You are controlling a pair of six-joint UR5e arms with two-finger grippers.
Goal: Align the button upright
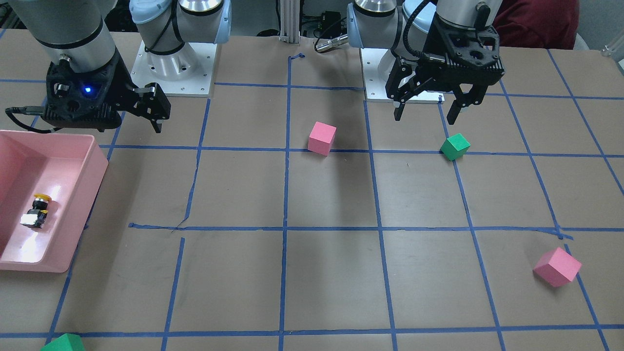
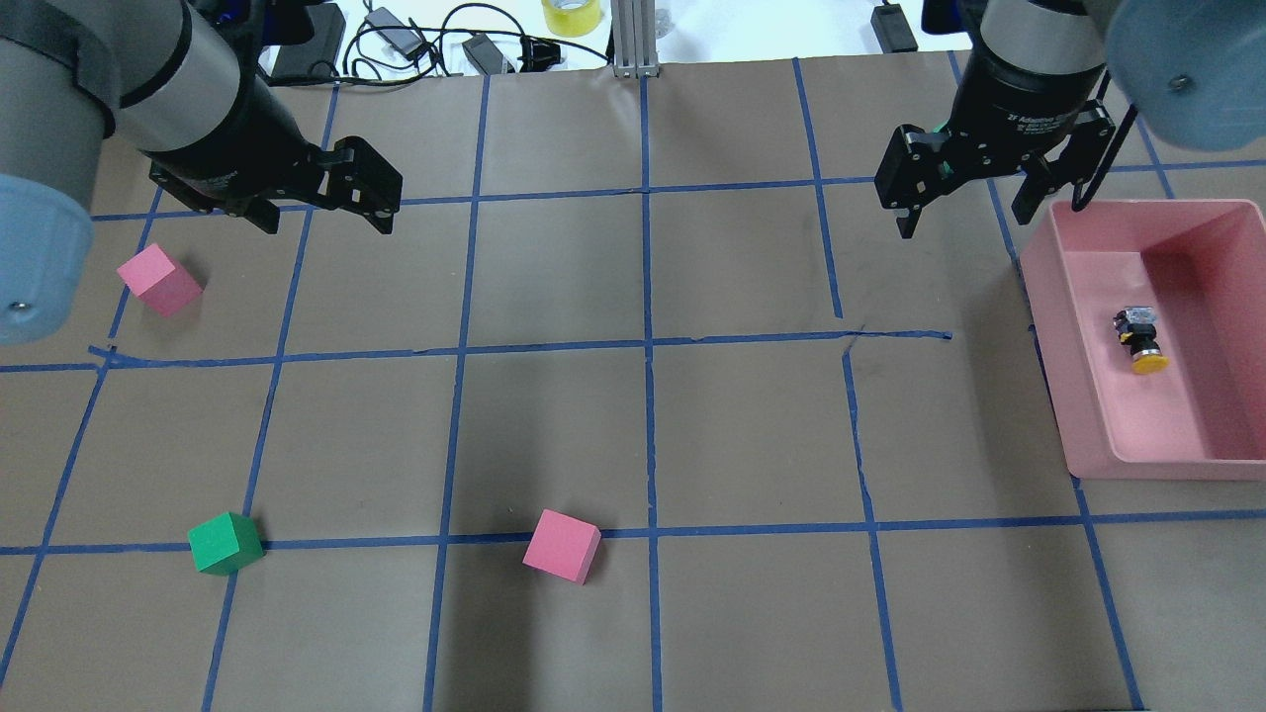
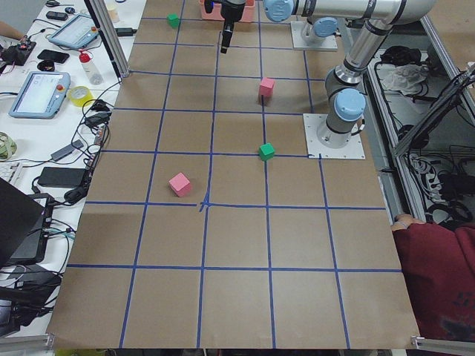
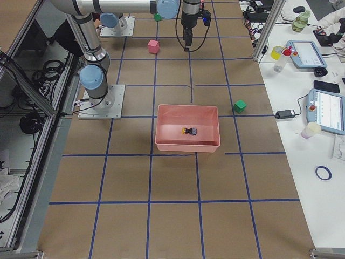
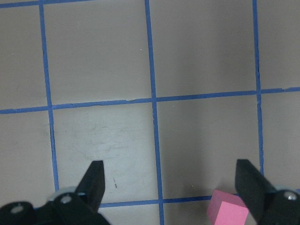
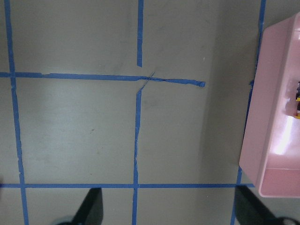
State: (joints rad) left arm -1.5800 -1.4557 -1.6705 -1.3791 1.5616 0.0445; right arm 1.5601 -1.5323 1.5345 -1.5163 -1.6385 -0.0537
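Left gripper and right gripper hover, jaws spread wide.

The table is covered in plain brown paper, crossed by a grid of blue tape lines. At the right of the overhead view, a pink tray is seen. The button is shown with a yellow cap, black body and grey-white base. The upper-left cube and lower-middle cube are coloured pink, the lower-left cube green. The left gripper and right gripper are black.

Tray walls hem the button; open from above.
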